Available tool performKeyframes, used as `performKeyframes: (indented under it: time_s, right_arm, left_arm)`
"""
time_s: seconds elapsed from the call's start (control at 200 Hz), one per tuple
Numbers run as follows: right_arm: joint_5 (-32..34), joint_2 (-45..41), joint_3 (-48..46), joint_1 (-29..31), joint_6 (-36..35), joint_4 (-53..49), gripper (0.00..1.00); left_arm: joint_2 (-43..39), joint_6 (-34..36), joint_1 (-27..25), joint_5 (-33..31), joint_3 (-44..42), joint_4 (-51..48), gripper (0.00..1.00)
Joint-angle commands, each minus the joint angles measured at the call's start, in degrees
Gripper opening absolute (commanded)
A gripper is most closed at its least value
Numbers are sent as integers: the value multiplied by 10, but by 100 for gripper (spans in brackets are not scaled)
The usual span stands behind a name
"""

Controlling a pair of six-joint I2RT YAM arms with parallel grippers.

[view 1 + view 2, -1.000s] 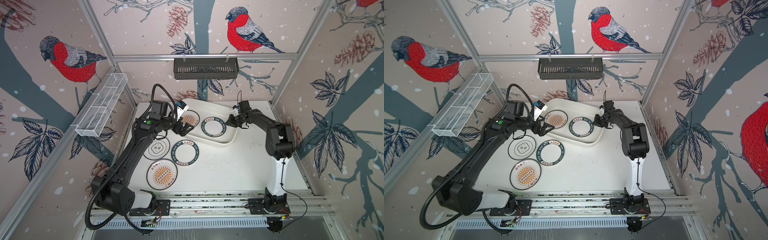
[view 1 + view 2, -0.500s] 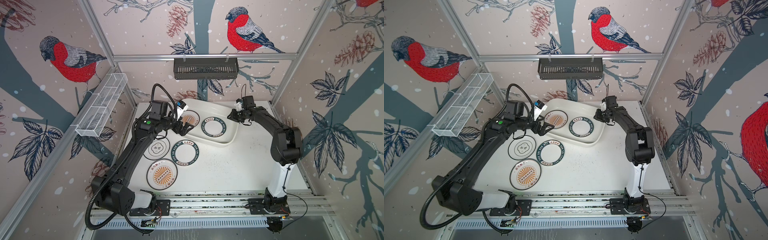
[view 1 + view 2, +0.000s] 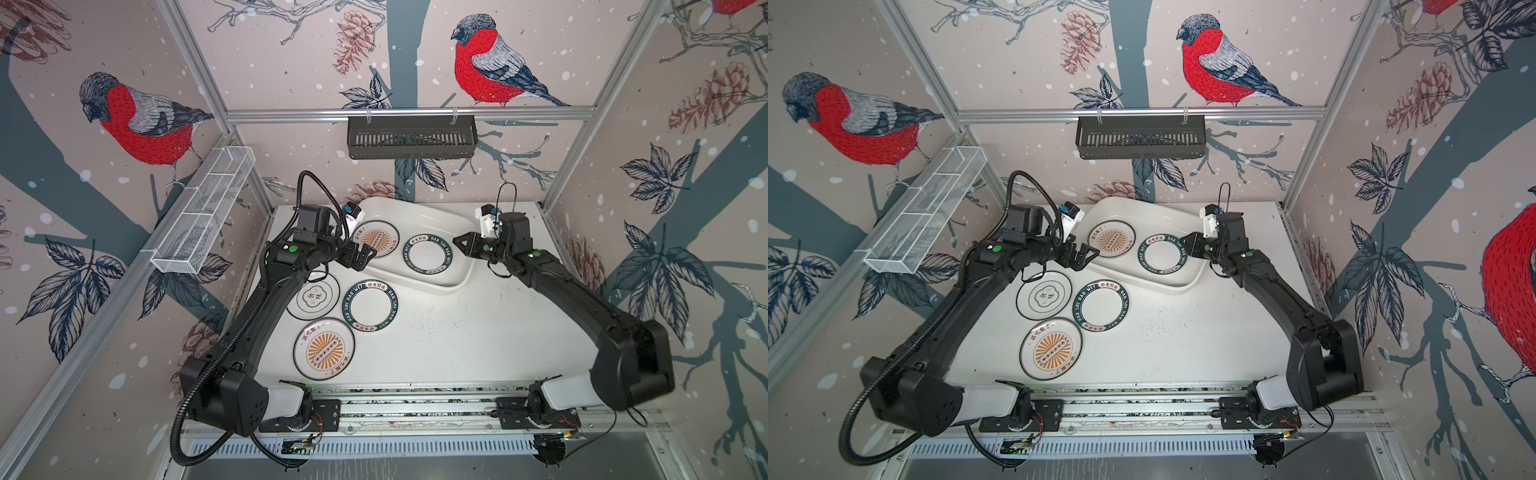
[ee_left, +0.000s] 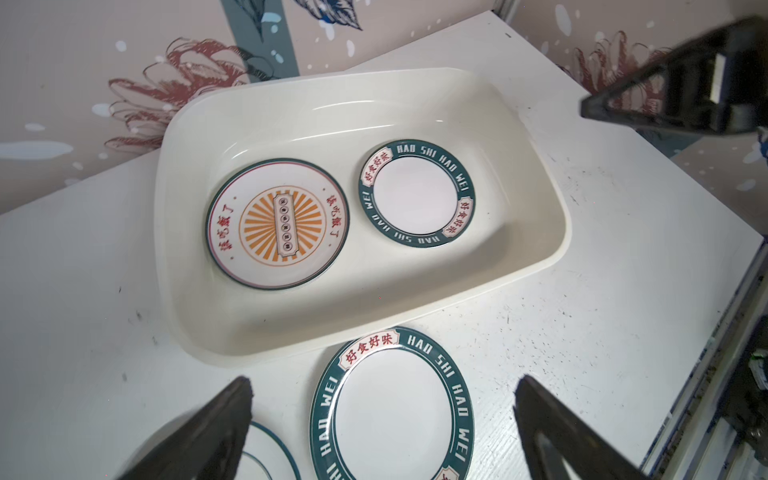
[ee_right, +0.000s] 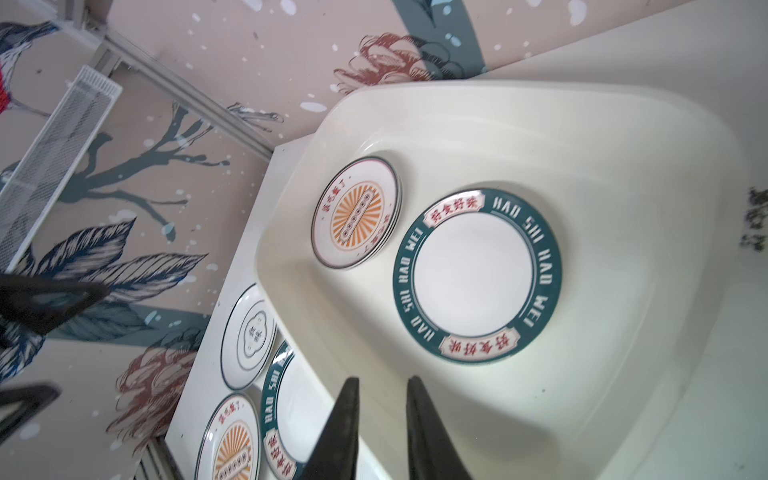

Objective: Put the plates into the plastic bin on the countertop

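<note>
Five plates are visible, two in the plastic bin [image 3: 415,214] and three on the table [image 3: 478,332].

**Bin.** It sits at the rear of the table, skewed to the table edges.
- The rear sunburst plate [image 3: 376,240] lies flat close to the bin's left end wall. In the right wrist view several rim lines show at its edge, as of a stack.
- The rear green-rimmed plate [image 3: 428,254] lies flat just beside it, separated by a narrow gap.
- Bare bin floor remains beyond this plate toward the right end wall, and in a strip along the near wall.

**Table.**
- The emblem plate [image 3: 313,296], the front green-rimmed plate [image 3: 370,306] and the front sunburst plate [image 3: 324,354] lie clustered at front left. Their rims are touching or nearly so; which cannot be told.
- The front green-rimmed plate lies just beside the bin's near wall.
- The right half of the table shows bare speckled surface from the bin to the front rail [image 3: 415,401].

**Grippers.**
- The left gripper [image 3: 360,255] hangs over the bin's near-left corner, jaws spread wide and empty.
- The right gripper [image 3: 457,241] hangs over the bin's right end wall, jaws parted by a narrow gap and holding nothing.
</note>
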Motion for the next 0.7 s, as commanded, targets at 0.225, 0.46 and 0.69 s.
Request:
performKeyframes:
  time_s: [0.225, 0.46, 0.69]
  right_arm:
    - [-22, -184, -221, 88, 56, 145, 29]
    - [-2, -248, -299, 113, 86, 175, 30]
    - [4, -250, -324, 120, 100, 211, 30]
  left_arm:
    - [10, -100, 98, 46, -56, 36, 97]
    - [21, -149, 189, 69, -92, 52, 97]
    - [55, -112, 279, 87, -90, -8, 97]
